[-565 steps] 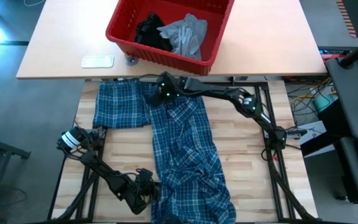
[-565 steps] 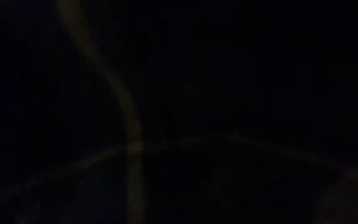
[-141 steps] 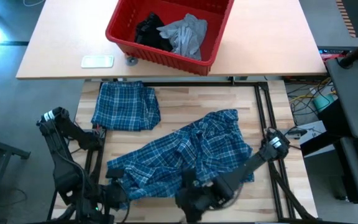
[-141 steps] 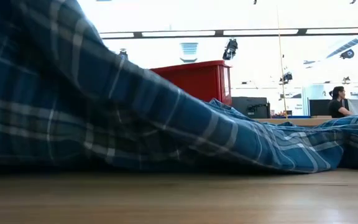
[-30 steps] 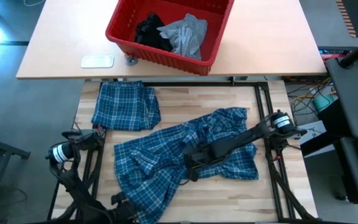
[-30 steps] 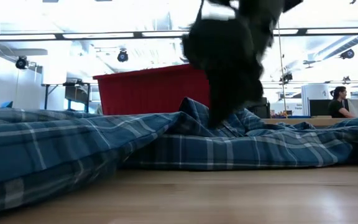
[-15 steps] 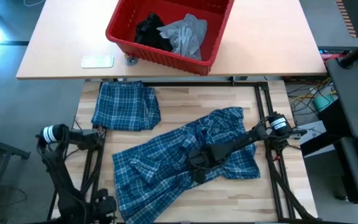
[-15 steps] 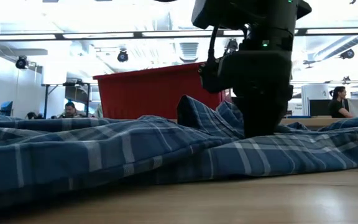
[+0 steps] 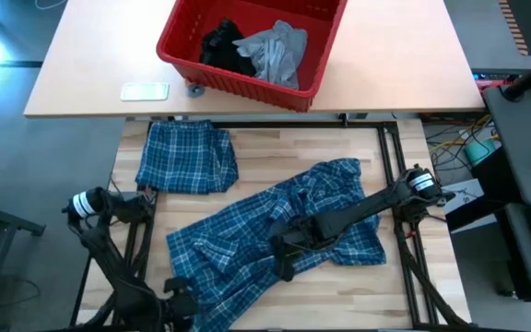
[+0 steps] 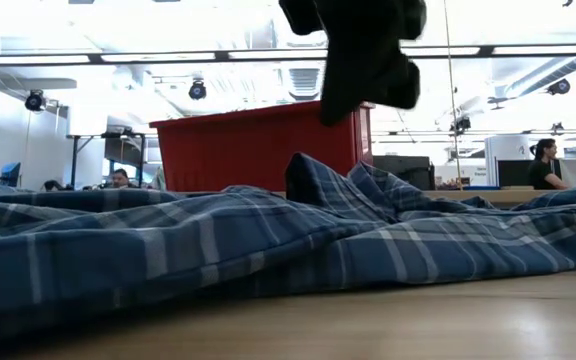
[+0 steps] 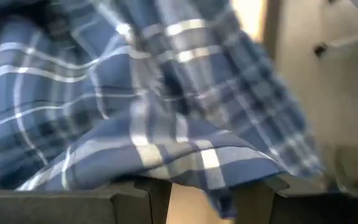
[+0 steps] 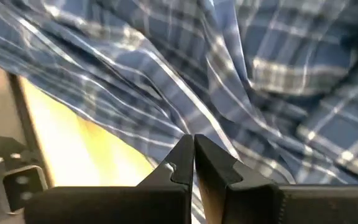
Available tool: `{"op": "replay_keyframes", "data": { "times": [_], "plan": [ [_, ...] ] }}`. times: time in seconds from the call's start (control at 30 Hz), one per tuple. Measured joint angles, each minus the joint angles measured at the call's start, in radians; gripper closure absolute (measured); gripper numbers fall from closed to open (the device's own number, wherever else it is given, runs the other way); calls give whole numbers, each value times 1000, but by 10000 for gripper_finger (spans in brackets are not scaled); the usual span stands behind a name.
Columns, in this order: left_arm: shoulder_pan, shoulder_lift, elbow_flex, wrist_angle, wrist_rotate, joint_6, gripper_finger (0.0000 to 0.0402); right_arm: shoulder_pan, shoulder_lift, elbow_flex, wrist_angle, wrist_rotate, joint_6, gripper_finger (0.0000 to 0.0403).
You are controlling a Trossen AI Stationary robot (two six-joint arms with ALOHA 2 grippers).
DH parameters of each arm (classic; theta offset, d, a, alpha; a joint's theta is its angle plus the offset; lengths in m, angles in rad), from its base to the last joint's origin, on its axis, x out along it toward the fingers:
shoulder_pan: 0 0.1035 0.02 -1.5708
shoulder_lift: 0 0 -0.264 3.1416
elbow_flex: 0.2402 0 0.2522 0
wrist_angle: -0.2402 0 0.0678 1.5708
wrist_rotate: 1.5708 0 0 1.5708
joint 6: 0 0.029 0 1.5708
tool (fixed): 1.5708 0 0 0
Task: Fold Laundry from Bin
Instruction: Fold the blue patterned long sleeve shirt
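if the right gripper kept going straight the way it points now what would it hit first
Most likely the rumpled blue-and-white plaid shirt. The right gripper, jaws shut and empty, points straight at its folds, with nothing between them. How big the gap is cannot be judged.

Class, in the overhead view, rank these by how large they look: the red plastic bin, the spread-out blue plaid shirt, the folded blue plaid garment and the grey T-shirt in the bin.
Largest to smallest:
1. Spread-out blue plaid shirt
2. Red rectangular plastic bin
3. Folded blue plaid garment
4. Crumpled light grey T-shirt

The bin is cropped by the picture's edge, so its full size is unsure.
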Motion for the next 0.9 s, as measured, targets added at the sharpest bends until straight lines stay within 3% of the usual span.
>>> {"op": "replay_keyframes", "data": {
  "times": [0.17, 0.4, 0.7, 0.9],
  "plan": [
    [64, -1, 88, -44, 59, 65, 277, 0, 0, 17, -3, 0, 0, 394],
    [121, -2, 75, -79, 121, 57, 290, 0, 16, 16, -4, -8, 40, 394],
    [74, 97, 62, -59, 134, 0, 318, 0, 24, 16, -3, -15, 55, 394],
    [16, 153, 58, -134, 153, -53, 325, -2, 24, 16, -3, -15, 62, 394]
  ]
}}
